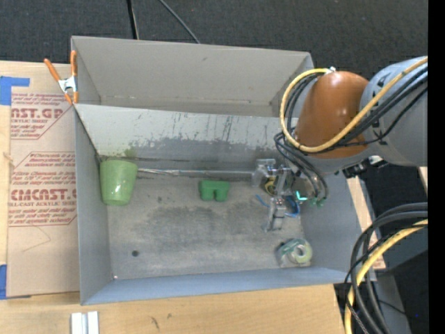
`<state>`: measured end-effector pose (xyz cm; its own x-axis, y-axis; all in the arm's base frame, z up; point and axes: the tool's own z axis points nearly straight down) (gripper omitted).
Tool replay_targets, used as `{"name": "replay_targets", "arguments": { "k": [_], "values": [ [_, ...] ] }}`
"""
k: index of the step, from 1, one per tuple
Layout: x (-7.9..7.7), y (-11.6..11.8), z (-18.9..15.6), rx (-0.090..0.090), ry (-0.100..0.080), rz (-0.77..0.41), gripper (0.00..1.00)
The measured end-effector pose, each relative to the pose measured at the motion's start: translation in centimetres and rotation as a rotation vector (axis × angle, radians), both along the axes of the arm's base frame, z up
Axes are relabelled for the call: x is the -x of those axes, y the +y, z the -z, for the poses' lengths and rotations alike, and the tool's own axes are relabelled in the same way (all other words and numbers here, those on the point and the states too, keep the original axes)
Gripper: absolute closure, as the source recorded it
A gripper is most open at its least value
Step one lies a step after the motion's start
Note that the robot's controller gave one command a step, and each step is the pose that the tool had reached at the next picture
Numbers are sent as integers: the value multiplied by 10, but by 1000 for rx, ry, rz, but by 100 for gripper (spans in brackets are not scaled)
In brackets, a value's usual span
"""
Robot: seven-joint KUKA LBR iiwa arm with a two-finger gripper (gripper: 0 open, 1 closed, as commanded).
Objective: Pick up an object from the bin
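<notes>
Camera view looks down into a grey metal bin (94, 256) with tall walls and a scuffed floor. From the right the arm (389, 117) reaches in over the right wall, an orange cover and looped yellow and black cables on its wrist. Its pincer (276, 216) hangs low over the right part of the floor, pointing down. How far open it is, and whether it has hold of anything, cannot be told.

At the far left a light green cup (118, 181) lies on its side against the left wall. Its long axis runs far to near, with the wider end towards the far wall. Near the middle of the floor sits a small darker green block (213, 190), slightly longer from left to right, well apart from the cup and left of the pincer. Closest to the pincer, just on its near side by the near right corner, lies a small curled pale green and white thing (295, 252), roughly ring-shaped and flat on the floor.
</notes>
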<state>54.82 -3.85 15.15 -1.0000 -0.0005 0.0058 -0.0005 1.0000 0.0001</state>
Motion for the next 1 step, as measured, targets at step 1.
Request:
{"name": "replay_targets", "arguments": {
  "k": [1],
  "values": [
    [-31, -80, 44, 1, -9, -221, 0]
  ]
}}
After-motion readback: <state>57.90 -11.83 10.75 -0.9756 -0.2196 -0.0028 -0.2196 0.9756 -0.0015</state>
